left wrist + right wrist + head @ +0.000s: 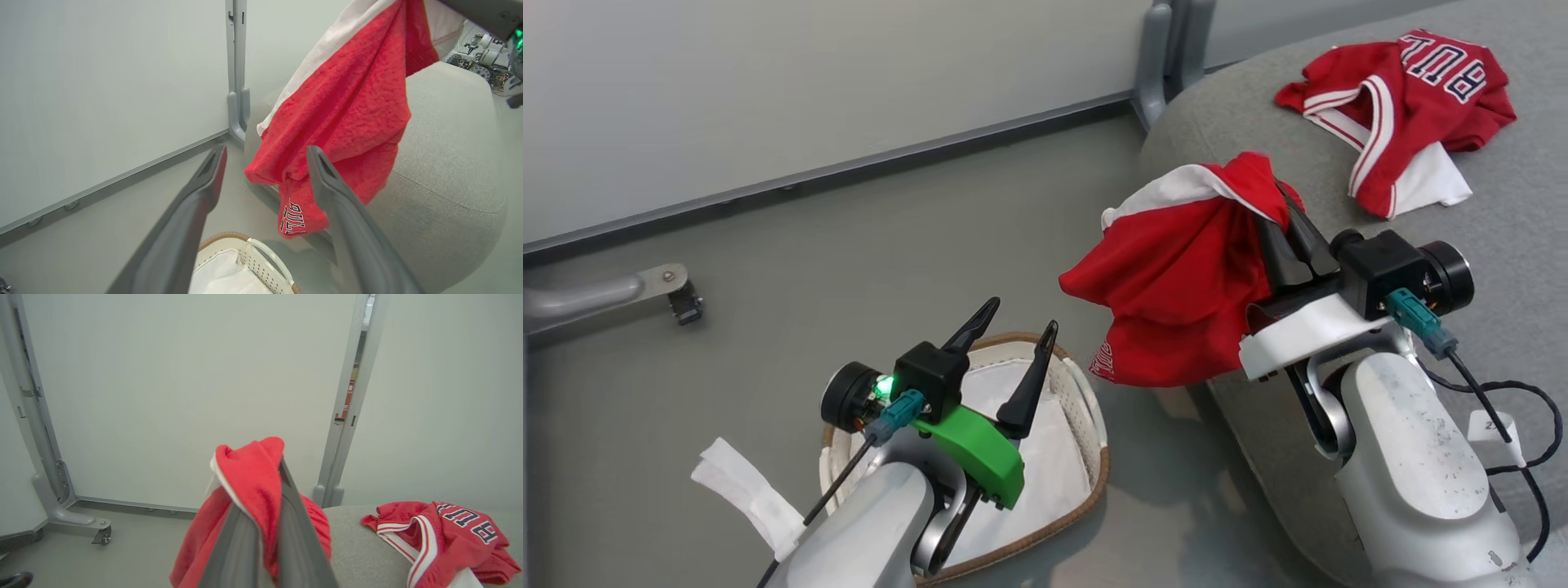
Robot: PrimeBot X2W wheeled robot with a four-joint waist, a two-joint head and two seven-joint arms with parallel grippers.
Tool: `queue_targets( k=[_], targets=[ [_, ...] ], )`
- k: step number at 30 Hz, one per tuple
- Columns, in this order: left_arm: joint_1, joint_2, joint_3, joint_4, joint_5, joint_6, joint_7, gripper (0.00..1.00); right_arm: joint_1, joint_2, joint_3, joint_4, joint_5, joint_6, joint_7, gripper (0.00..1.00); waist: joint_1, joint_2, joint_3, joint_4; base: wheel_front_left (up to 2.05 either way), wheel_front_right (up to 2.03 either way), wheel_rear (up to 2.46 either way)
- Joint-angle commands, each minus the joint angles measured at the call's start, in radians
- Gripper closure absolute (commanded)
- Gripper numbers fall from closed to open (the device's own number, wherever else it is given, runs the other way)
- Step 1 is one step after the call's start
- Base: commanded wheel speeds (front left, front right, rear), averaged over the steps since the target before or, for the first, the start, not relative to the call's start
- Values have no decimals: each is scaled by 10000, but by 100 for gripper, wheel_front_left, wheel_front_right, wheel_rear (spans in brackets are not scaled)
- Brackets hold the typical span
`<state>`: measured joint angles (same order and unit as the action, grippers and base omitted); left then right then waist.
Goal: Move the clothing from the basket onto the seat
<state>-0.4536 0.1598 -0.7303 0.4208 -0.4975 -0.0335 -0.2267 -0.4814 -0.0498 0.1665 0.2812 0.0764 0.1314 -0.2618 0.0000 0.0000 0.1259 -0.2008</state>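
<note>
1. Head view: your right gripper was clamped on a red garment, with its fingers together and cloth bunched over the tips. That garment hung at the edge of the seat, and most of it drooped off the seat over the floor. I couldn't tell if it touched the seat. A second red garment, with white trim and dark lettering, lay crumpled on the seat, well in from that edge and apart from the held one. The basket stood on the floor just beside the seat, with its white liner showing inside. Your left gripper was off the seat, above the basket, fingers spread wide and holding nothing.
2. Left wrist view: your left gripper's fingers were splayed with nothing between them. Past them the red garment hung down in front of the seat's side, white panel on top and lettered hem lowest. The basket's rim and one handle showed on the floor beside the seat.
3. Right wrist view: your right gripper's two fingers were pressed together, with the red garment pinched between them and folded over the tips. The rest sagged down off the seat's edge. The second red garment lay on the seat top, well apart from the held one. A pale wall panel stood behind the seat.
</note>
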Motion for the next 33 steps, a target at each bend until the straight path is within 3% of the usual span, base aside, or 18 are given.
queue_targets(
  k=[1, 10, 19, 23, 33],
  targets=[
    [-248, 45, -44, -65, 85, 27, 11, 0, 58, -17, -107, -76, -91, -14, -49, 100, 0, 0, 585, -1050, 0, 0, 0],
    [-693, 131, -388, -396, 512, 24, 111, 0, 264, -13, -653, -211, -144, -14, -49, 100, 0, 0, 1404, -2270, 0, 0, 0],
    [-1025, 130, -620, -422, 732, 36, 182, 0, -321, -203, -1530, 5, -475, -14, -49, 100, 0, 0, 2018, -1905, 0, 0, 0],
    [-1175, 160, -617, -427, 773, 36, 128, 0, -1312, -845, -1668, 299, -575, -14, -49, 100, 0, 0, 2310, -1444, 0, 0, 0],
    [-1530, 187, -746, -511, 916, 11, 148, 0, -4980, -3751, -2458, 1654, -339, -14, 600, 100, 0, 0, 3064, -81, 0, 0, 0]
  ],
)
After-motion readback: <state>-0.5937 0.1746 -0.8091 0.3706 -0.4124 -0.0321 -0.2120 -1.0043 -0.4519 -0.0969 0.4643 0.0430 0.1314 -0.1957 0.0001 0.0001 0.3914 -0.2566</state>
